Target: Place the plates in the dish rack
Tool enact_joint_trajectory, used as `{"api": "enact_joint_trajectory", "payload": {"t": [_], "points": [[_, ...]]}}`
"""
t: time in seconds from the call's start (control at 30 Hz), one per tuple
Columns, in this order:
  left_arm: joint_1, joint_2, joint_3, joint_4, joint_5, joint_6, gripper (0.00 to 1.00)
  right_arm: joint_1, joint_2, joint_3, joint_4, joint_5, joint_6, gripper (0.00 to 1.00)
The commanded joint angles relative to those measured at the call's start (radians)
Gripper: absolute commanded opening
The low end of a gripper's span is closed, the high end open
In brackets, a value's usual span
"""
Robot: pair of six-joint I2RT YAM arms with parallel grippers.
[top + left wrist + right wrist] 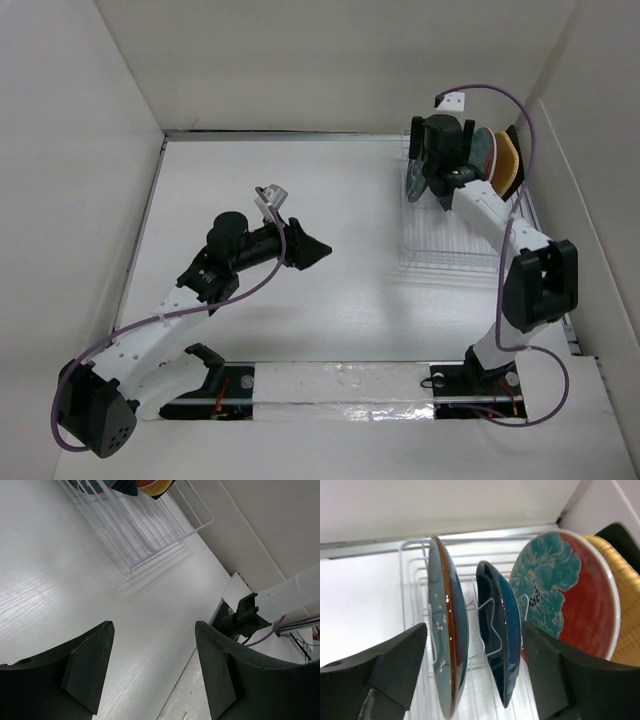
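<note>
Left end effector [310, 248] near the centre of the top view, over the surface [330, 310], jaws spread wide, nothing between them. Right end effector [440, 165] at upper right, over the far end of the rack [445, 250], hiding part of the plates. On edge there, left to right: teal plate [413, 182], then, past the end effector, floral plate [483, 152], woven plate [506, 165] and black-rimmed plate [516, 135] at the far right.

Left wrist view: two dark fingers [90, 672] low in the frame, far apart, only surface seen through the gap. Rack at upper middle, well apart from the fingers, plate edges cut off by the top of the frame. Base of the right arm [245, 617] at right.

Right wrist view: fingers at lower left and lower right, wide apart, gripping nothing. Between them, upright in the tines, teal plate at left and navy plate [500, 630] just beside it, a gap between the two. Contact of either finger with a plate: cannot tell. Further right, floral plate, woven plate behind it, black-rimmed plate in the upper right corner.
</note>
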Motion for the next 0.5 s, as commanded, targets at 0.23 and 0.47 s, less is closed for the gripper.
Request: {"api": "enact_joint_trajectory", "payload": {"t": [0.23, 0.47], "points": [[-0.003, 0.009, 0.071, -0.004, -0.023, 0.019, 0.63, 0.073, -0.469, -0.246, 0.119, -0.289, 0.174, 0.99], [0.044, -0.036, 0.071, 0.003, -0.058, 0.033, 0.63, 0.144, -0.870, -0.638, 0.257, -0.502, 0.289, 0.94]]}}
